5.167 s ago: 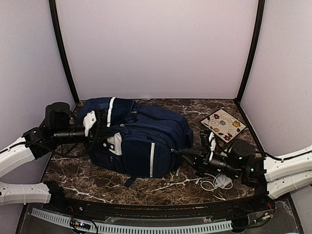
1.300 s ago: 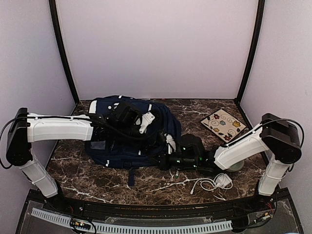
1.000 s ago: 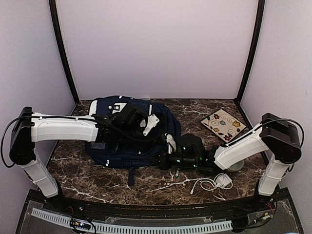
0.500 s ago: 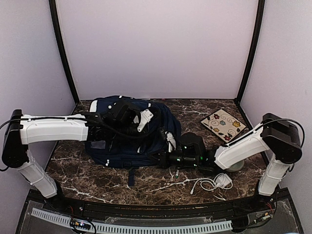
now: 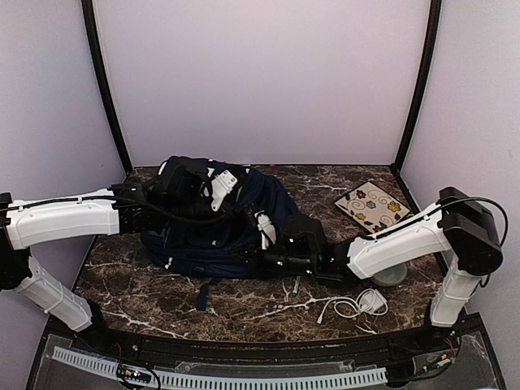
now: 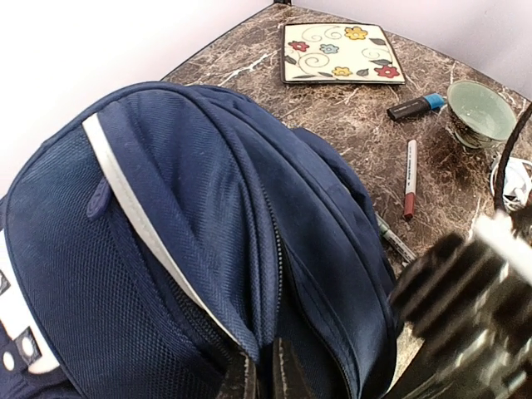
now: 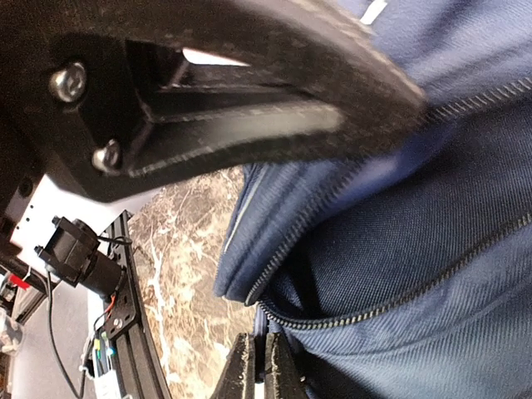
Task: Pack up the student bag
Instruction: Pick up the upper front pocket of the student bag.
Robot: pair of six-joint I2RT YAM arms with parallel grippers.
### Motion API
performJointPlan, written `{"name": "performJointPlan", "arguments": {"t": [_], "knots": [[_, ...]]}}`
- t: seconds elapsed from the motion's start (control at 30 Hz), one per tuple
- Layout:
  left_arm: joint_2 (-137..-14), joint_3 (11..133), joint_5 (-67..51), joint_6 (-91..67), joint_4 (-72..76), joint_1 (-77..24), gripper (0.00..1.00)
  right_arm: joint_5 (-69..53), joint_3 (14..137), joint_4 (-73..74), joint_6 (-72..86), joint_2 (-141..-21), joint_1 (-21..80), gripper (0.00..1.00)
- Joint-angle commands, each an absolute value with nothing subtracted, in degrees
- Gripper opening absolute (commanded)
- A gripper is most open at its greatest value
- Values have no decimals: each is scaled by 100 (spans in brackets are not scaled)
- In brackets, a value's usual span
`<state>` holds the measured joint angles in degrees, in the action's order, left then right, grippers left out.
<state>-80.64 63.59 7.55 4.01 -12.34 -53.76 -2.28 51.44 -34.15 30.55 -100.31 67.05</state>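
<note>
Large navy-blue fabric backpack with white stripes [image 5: 195, 244], pinched from two sides.
It lies slumped left of centre on the brown marble table [image 5: 162, 301]. I see my left gripper [image 6: 262, 378] nearly closed on the fabric beside the zip; my right gripper [image 7: 258, 366] is likewise narrow, nipping the bag's near edge.

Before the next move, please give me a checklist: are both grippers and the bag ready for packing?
1. Left gripper holds the student bag: ok, shut at the zipper seam.
2. Right gripper holds the bag: ok, shut on fabric below a zipper.
3. Bag open for packing: not ok, the zipper looks only partly open.
4. Red pen, cup and flowered pad lie clear on the table: ok.
5. Grey pen free of the bag edge: cannot tell.
</note>
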Motion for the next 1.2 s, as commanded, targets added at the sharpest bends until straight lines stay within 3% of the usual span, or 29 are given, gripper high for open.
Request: {"name": "performJointPlan", "arguments": {"t": [0.0, 0.33, 0.47, 0.63, 0.77, 1.0, 1.17], "knots": [[-7591, 6618, 514, 338, 250, -5396, 0, -467, 5812, -3138, 2618, -10483, 7035, 0], [-7520, 6258, 766, 317, 358, -5366, 0, -709, 6059, -3300, 1887, -10463, 7280, 0], [-7336, 6039, 895, 419, 256, -5288, 0, -641, 5285, -3568, 1722, -9739, 7234, 26], [-7223, 5834, 573, 368, 416, -5270, 0, -565, 5019, -3029, 1709, -8976, 7059, 38], [-7225, 5770, 449, 256, 509, -5265, 0, -482, 5006, -3027, 1845, -8805, 6826, 39], [-7041, 5824, 425, 220, 562, -5266, 0, -363, 5565, -2959, 2576, -9505, 6216, 28], [-6878, 5832, 258, 161, 575, -5273, 0, -113, 6090, -2254, 2658, -10045, 6050, 29]]}}
